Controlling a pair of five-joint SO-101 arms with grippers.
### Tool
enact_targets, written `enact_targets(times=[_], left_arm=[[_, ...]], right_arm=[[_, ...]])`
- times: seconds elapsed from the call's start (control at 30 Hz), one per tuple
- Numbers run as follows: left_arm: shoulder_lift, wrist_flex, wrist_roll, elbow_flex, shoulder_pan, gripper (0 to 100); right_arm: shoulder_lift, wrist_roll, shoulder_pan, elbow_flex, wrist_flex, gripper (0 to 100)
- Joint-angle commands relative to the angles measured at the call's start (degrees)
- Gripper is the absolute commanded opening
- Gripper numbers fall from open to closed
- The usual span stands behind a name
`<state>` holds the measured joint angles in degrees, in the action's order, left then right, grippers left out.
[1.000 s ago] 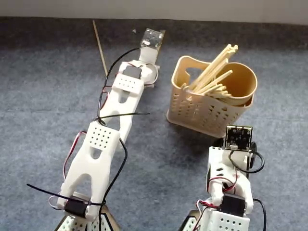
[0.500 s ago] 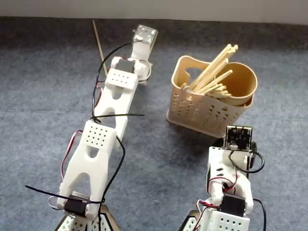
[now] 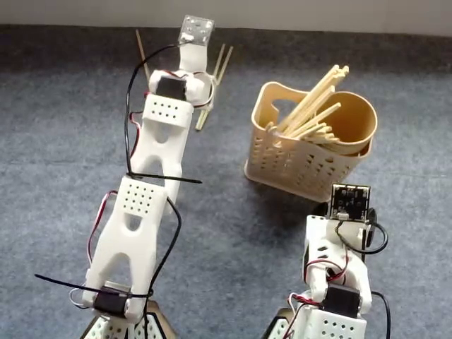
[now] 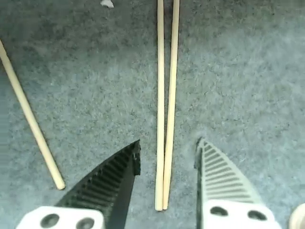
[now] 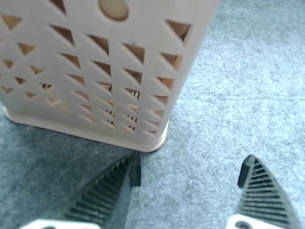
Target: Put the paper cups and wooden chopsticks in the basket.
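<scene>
Left fingers (image 4: 217,176) — spread — straddle two chopsticks (image 4: 164,95) on grey carpet (image 4: 248,71).

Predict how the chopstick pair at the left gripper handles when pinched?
Thin, straight wood: the pair probably stays stiff and light. The two sticks look separate inside the open left gripper, so one may roll or slip free.

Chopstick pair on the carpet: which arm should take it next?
Left. The left gripper is open with the pair of chopsticks lying between its fingers, so it probably only needs to lower and close. The right gripper sits open beside the basket, away from them.
</scene>
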<state>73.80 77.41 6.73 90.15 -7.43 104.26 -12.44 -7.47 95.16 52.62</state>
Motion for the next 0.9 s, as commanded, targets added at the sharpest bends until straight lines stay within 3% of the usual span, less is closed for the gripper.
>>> enact_targets(times=[0.0, 0.5, 0.87], left_arm=[[2.59, -1.41, 0.70, 2.51, 1.01, 11], [8.75, -0.97, 0.70, 3.56, 1.19, 16], [-2.51, 1.49, 0.79, 4.70, 0.04, 16]], right_arm=[[0.57, 0.26, 0.48, 2.07, -1.19, 32.1], [0.57, 0.26, 0.48, 2.15, -1.19, 32.1], [0.57, 0.26, 0.48, 2.15, -1.19, 32.1]])
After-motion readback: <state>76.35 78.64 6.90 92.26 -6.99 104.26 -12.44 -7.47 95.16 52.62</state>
